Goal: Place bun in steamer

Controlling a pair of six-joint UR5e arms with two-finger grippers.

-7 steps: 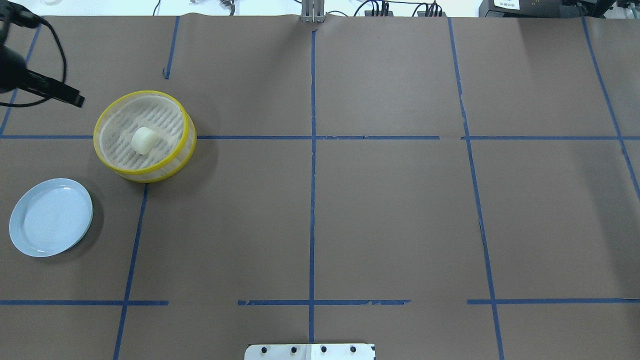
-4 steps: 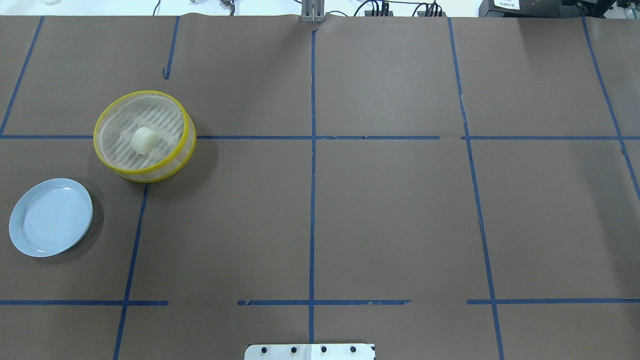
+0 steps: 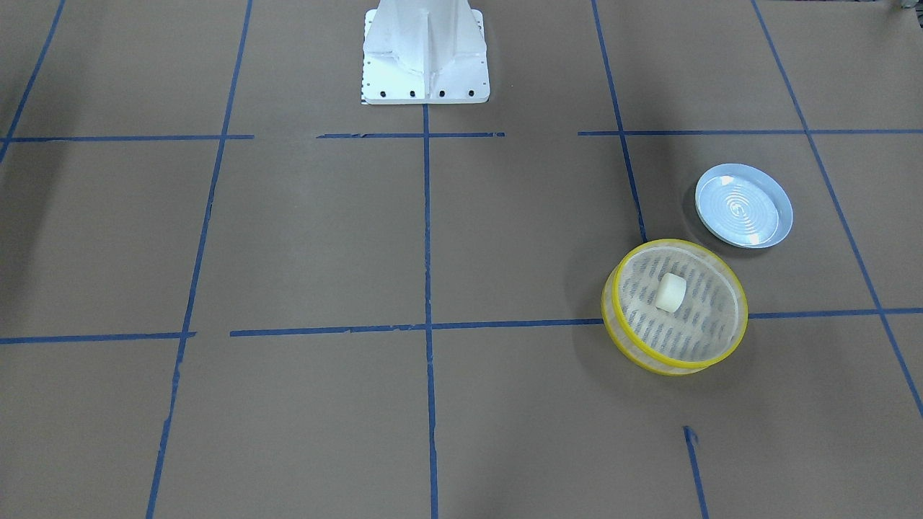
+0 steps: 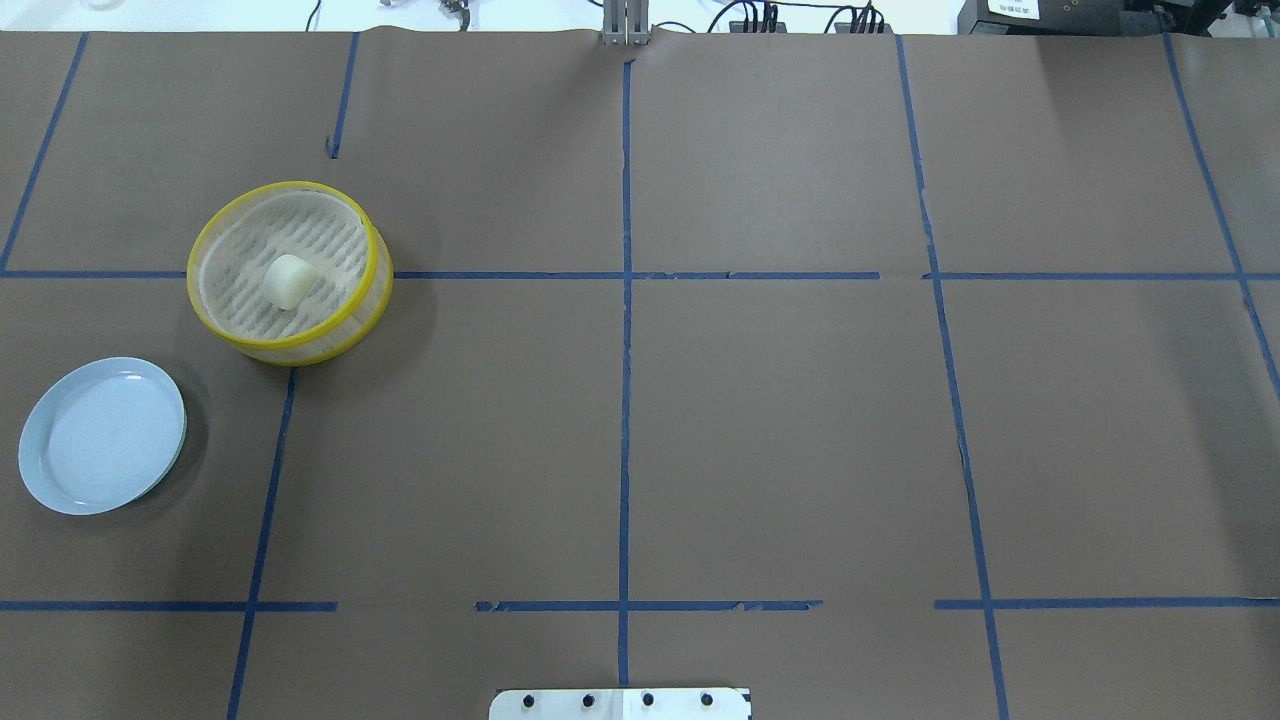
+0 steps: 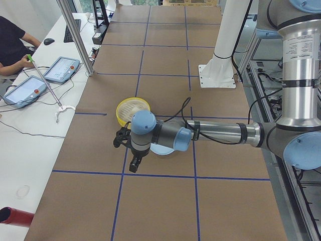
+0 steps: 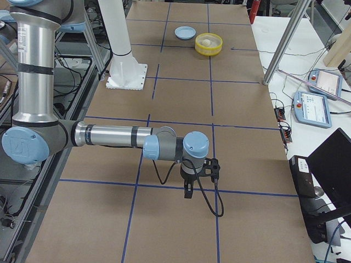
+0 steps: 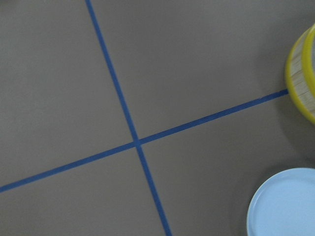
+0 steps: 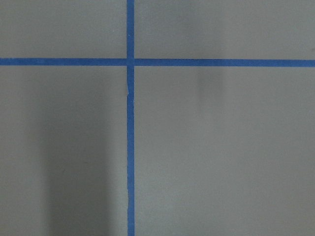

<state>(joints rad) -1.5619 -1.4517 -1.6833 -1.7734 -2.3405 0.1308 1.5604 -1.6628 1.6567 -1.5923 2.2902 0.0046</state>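
Item: bun in steamer, placement judged complete. Exterior front-facing view: the bun (image 3: 670, 292) rests on the slotted base of the steamer (image 3: 692, 331), near its middle and clear of the yellow rim. The pale blue plate (image 3: 744, 205) just beside the steamer is bare, and no arm is in frame. The bun appears to lie on its side, axis about level, with one flat end turned toward the robot's left. It is so stubby that the long axis is barely marked. Overhead exterior view: the bun (image 4: 288, 281) sits inside the steamer (image 4: 240, 300) and the plate (image 4: 100, 435) is apart from it. The same tilt reads here, the end facing left and slightly toward the robot. Exterior left view: the left gripper (image 5: 134, 164) hangs near the plate (image 5: 163, 151), beside the steamer (image 5: 131, 108) and off the bun. Its opening cannot be told. Exterior right view: the right gripper (image 6: 188, 192) hangs well apart from the steamer (image 6: 209, 48), where the bun (image 6: 206, 40) shows. Its opening cannot be told either. Left wrist-mounted view: steamer wall (image 7: 300, 78) and plate edge (image 7: 285, 206) only, with no fingers in frame. Right wrist-mounted view: blue tape lines (image 8: 130, 147) only. Remaining work is judged to be nil, beyond parking the arms.
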